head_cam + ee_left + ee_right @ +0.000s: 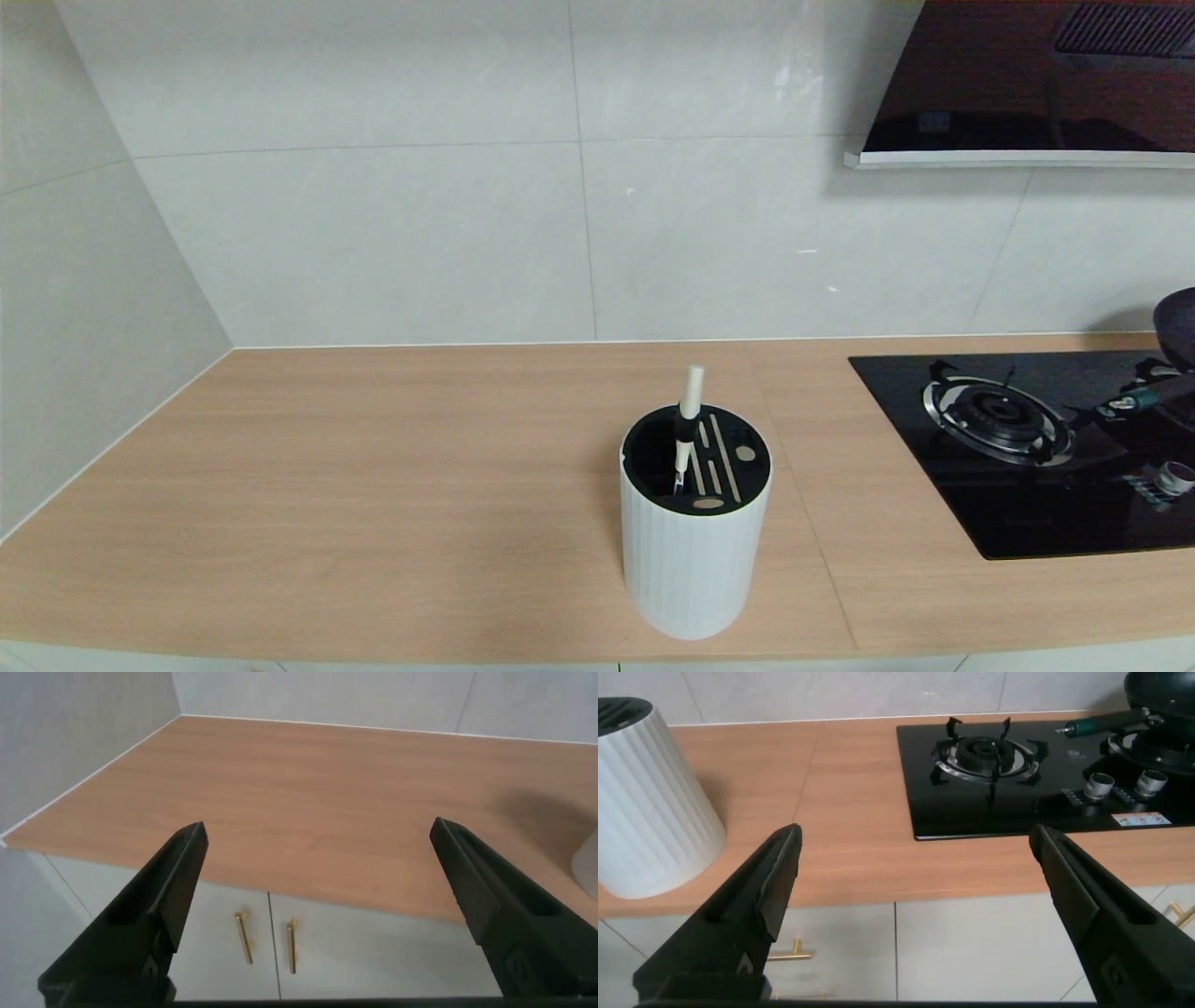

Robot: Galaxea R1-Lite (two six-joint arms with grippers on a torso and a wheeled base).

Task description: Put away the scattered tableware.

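Your left gripper [318,833] and right gripper [915,835] both gape wide, empty. Utensil [684,439] in ribbed holder [695,560], counter's [373,467] 6 o'clock: likely light, stiff, slick, so pinch cream handle [692,387].

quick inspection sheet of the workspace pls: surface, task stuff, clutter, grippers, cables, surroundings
Surface: wooden countertop, with no spills or marks to be seen.
Job's things: white ribbed utensil holder stands upright near the front edge. One white-handled utensil stands in its black slotted top.
Clutter: nothing seen.
Grippers: left gripper is open, off the counter's front edge above the cabinet doors. The right gripper is open, off the front edge between the holder and the gas hob.
Cables: nothing seen.
Surroundings: dark pan on the hob's far right burner, range hood above, tiled wall behind.
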